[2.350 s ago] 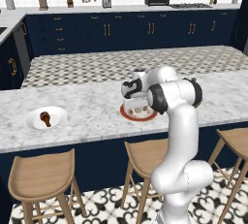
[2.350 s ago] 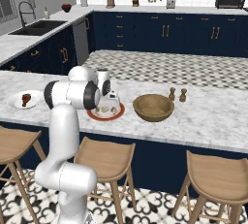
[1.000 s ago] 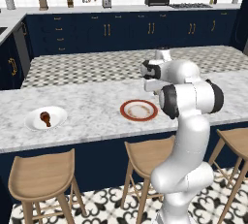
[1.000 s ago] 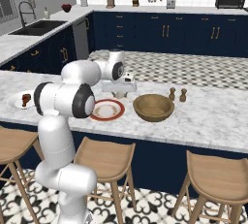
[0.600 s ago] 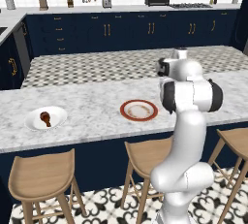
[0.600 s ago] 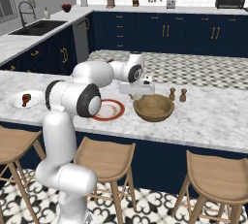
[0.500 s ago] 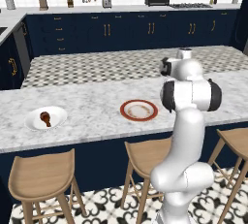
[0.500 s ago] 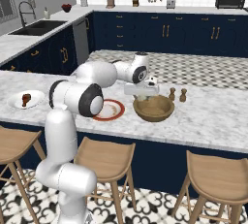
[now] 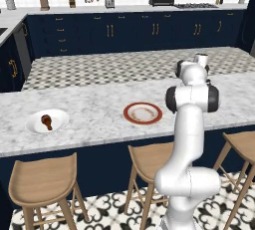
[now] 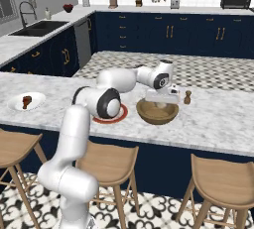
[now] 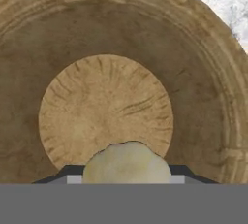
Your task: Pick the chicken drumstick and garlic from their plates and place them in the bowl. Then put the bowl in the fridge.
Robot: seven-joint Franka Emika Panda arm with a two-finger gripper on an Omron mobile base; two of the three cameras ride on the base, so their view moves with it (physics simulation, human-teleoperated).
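Marble island in the navy kitchen — my arm is reaching over the bowl (image 10: 157, 112).

From the hand view I look straight down into the wooden bowl (image 11: 121, 87): its floor is bare, and the garlic (image 11: 127, 164) sits pinched between my jaws above it, so the gripper (image 10: 159, 105) is closed on the bulb. The red-rimmed plate (image 9: 143, 113) lies empty on the counter (image 9: 94, 109), just left of the bowl in the right base view. The chicken drumstick (image 9: 47, 121) rests on the white plate (image 9: 48, 122), well apart at the far left. Compared with a couple of seconds ago — when the hand was down at the red-rimmed plate — the arm has swung across to the bowl, carrying the garlic; the drumstick has not moved.
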